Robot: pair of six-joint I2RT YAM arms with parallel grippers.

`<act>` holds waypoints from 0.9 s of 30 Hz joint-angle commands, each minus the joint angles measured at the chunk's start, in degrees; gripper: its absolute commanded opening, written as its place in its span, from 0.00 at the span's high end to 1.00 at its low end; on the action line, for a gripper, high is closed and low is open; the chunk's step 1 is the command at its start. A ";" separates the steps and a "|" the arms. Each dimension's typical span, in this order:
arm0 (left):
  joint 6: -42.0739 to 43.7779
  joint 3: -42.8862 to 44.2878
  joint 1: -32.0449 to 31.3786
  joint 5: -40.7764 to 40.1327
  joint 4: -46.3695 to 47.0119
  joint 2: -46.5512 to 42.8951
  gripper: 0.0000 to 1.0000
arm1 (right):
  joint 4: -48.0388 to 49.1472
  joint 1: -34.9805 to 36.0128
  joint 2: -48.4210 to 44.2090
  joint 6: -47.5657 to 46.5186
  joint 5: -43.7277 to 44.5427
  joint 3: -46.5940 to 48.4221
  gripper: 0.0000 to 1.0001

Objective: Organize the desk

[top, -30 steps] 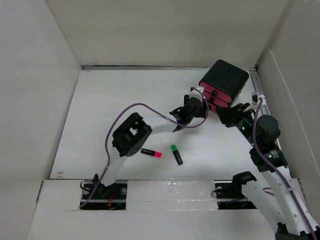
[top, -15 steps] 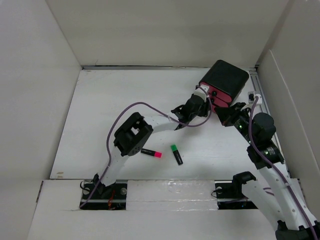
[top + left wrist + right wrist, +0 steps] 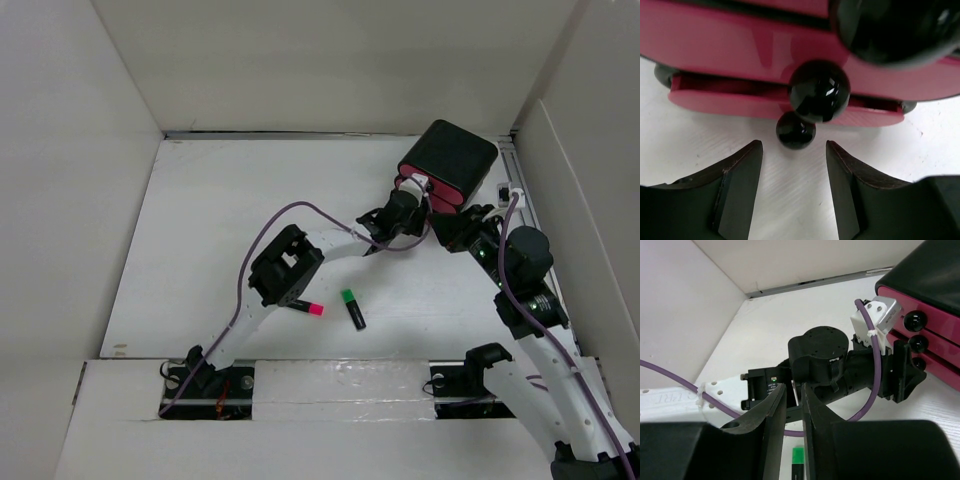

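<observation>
White matte surface [image 3: 220,200] fills the walled cell under both arms, judged rigid and fixed, so grip goes to its items: left pincer [image 3: 794,160] open astride lowest knob [image 3: 796,130] of drawer box [image 3: 455,160], glossy, likely slippery; right pincer [image 3: 793,390] slightly parted, empty.

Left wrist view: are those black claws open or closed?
Open: left gripper has its fingers apart, the lowest knob just beyond the gap.
</observation>
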 commanded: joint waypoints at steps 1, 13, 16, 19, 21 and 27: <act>0.32 5.15 0.15 -1.16 -0.64 0.80 0.50 | 3.16 0.53 -0.17 -0.19 -0.71 0.43 0.76; 0.93 12.63 0.15 -1.95 -3.11 5.38 0.52 | 3.51 0.53 0.09 -0.54 -0.36 0.43 0.75; 1.20 12.19 0.15 -1.95 -2.94 5.38 0.53 | 3.51 0.53 0.00 -0.55 -0.27 0.17 0.75; 1.46 11.92 0.15 -2.38 -2.85 5.55 0.58 | 3.51 0.53 0.18 -0.63 -0.18 0.16 0.75; 1.55 11.84 0.15 -2.65 -2.59 5.47 0.70 | 3.51 0.53 0.18 -0.55 -0.18 -0.01 0.75; 1.72 8.15 0.15 -2.21 -1.09 2.92 0.91 | 3.60 0.53 0.27 -0.72 0.26 -0.36 0.75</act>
